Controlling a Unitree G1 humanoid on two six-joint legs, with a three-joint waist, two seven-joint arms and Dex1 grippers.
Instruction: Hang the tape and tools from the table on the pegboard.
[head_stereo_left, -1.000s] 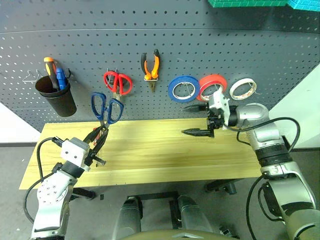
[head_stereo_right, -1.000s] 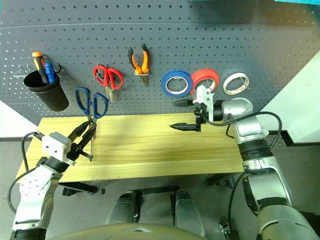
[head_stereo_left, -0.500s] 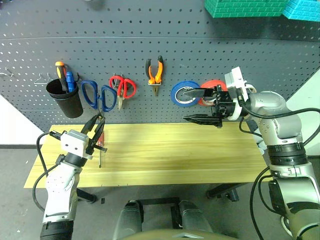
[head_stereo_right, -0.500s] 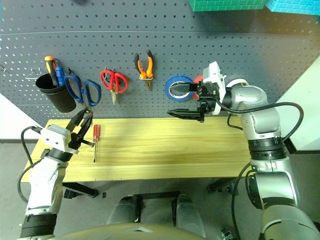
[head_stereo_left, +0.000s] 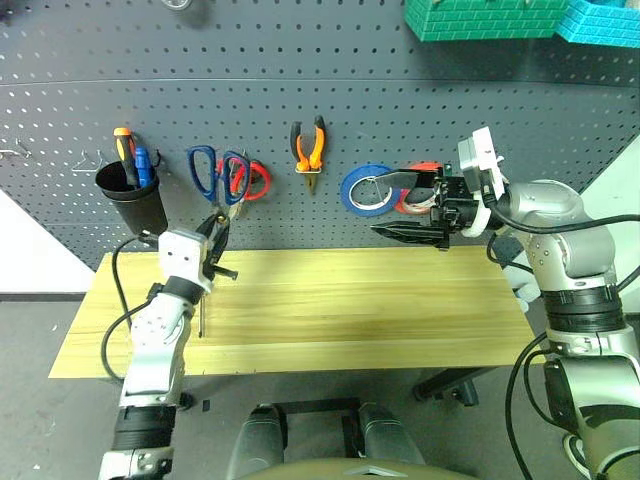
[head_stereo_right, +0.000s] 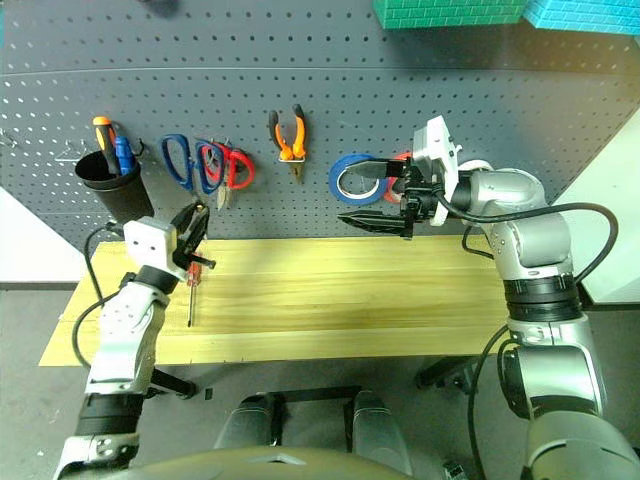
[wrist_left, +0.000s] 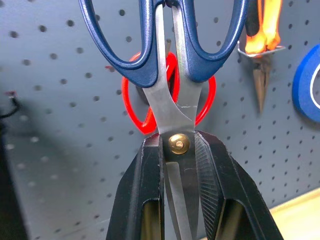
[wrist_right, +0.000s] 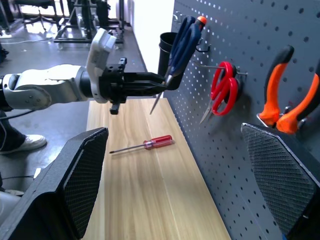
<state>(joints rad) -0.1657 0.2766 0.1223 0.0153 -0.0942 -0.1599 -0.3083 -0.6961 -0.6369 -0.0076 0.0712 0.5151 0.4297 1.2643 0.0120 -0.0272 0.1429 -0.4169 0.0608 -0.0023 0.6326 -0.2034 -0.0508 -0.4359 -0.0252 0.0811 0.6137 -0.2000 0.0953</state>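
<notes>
My left gripper (wrist_left: 179, 150) is pinched tight on the blue-handled scissors (head_stereo_left: 217, 175) at the shiny screw, holding them up with their handles right in front of the red scissors (head_stereo_left: 248, 180) on the pegboard (head_stereo_left: 320, 120). My right gripper (head_stereo_left: 410, 205) is wide open with nothing in it, up by the blue roll (head_stereo_left: 366, 190) and the red roll (head_stereo_left: 420, 190). The red screwdriver (head_stereo_right: 191, 292) lies flat on the table (head_stereo_left: 350, 310), and the orange pliers (head_stereo_left: 308, 148) hang on the board.
</notes>
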